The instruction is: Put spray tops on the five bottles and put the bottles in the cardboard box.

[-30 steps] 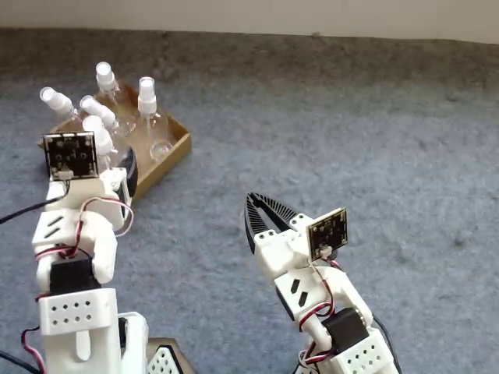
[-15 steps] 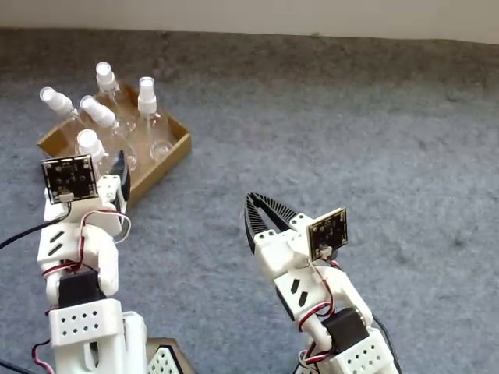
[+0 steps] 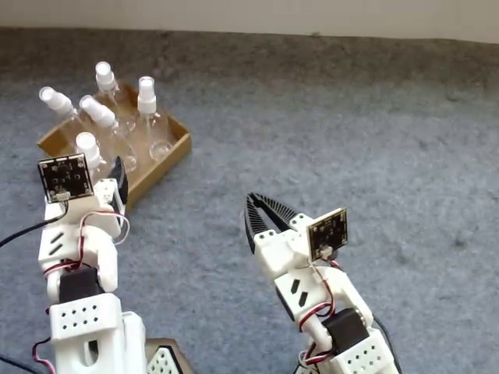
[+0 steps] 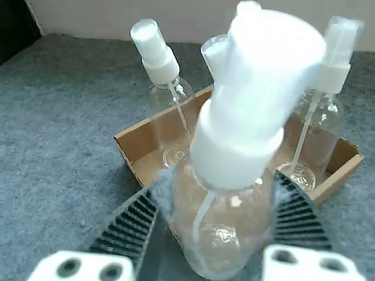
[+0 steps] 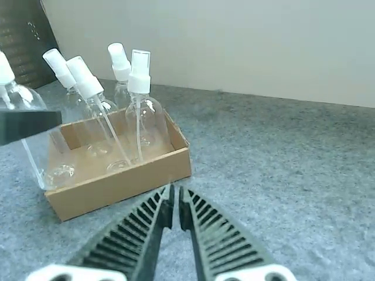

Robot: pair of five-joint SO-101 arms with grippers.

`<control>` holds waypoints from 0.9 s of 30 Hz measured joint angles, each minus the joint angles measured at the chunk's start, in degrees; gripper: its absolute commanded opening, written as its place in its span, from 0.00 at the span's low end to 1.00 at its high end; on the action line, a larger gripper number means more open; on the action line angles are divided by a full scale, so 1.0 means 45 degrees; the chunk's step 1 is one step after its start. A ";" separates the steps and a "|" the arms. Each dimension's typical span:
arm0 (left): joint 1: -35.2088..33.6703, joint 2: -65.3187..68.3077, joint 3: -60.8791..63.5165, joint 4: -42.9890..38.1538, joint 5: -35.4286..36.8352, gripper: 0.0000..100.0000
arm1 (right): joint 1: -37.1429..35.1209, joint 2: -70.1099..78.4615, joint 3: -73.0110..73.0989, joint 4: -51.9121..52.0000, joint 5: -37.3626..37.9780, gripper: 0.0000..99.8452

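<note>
The cardboard box (image 3: 170, 158) lies at the far left of the grey carpet. Several clear bottles with white spray tops stand in it, among them one at the back (image 3: 104, 76) and one at the right (image 3: 146, 97). One more spray bottle (image 4: 228, 211) leans between the fingers of my left gripper (image 4: 220, 187) at the box's near corner, and the gripper is shut on its body. In the high view that bottle's cap (image 3: 86, 146) pokes out behind the left gripper (image 3: 118, 175). My right gripper (image 3: 251, 201) rests shut and empty mid-carpet, right of the box (image 5: 117, 184).
Grey carpet (image 3: 351, 140) stretches to the right and front of the box, up to a pale wall (image 5: 263, 47) at the far edge. A brown cardboard piece (image 3: 165, 354) lies by the left arm's base.
The left arm has drawn back toward its base, and the bottle in its gripper shifted with it toward the box's near corner. The right arm has not moved.
</note>
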 measured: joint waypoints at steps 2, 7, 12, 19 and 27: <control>0.0000 0.0000 0.0293 -0.0020 0.0000 0.11 | 0.0000 0.0000 0.0000 0.0000 0.0000 0.02; 0.0000 0.0000 0.0371 -0.0020 0.0000 0.11 | 0.0000 0.0000 0.0000 0.0000 0.0000 0.02; 0.0000 0.0000 0.0371 -0.0020 0.0000 0.11 | 0.0039 0.0000 0.0000 0.0000 0.0000 0.02; 0.0000 0.0000 0.0371 -0.0508 0.0000 0.11 | 0.0039 0.0000 0.0000 0.0000 0.0000 0.02; 0.0000 0.0000 0.0371 -0.0684 0.0000 0.10 | 0.0039 0.0000 0.0000 0.0000 0.0000 0.02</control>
